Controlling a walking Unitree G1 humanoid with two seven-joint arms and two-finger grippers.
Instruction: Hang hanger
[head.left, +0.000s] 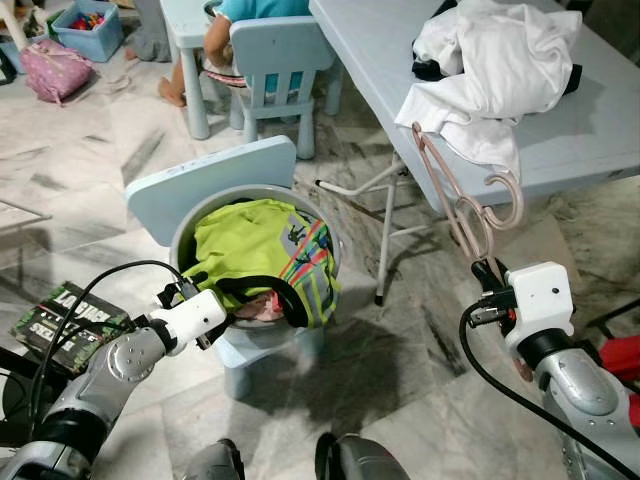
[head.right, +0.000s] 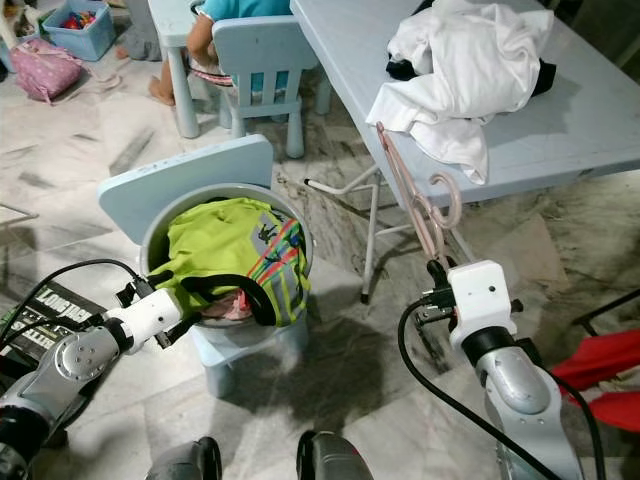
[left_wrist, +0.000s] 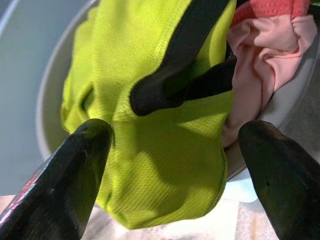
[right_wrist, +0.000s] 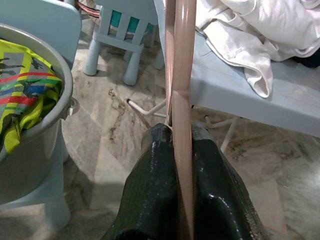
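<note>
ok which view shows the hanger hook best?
Left eye view: the pink hanger is whole, hook curling by the table edge. Right eye shows the same. Right wrist sees just its bar, pinched in the right gripper fingers.

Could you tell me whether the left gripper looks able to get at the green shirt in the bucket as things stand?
Probably yes: the left gripper is open at the bucket rim, its fingers either side of the green shirt, nothing between.

Silver arms carry white wrist blocks, looping black cables and glossy black fingers (right_wrist: 210, 200).
</note>
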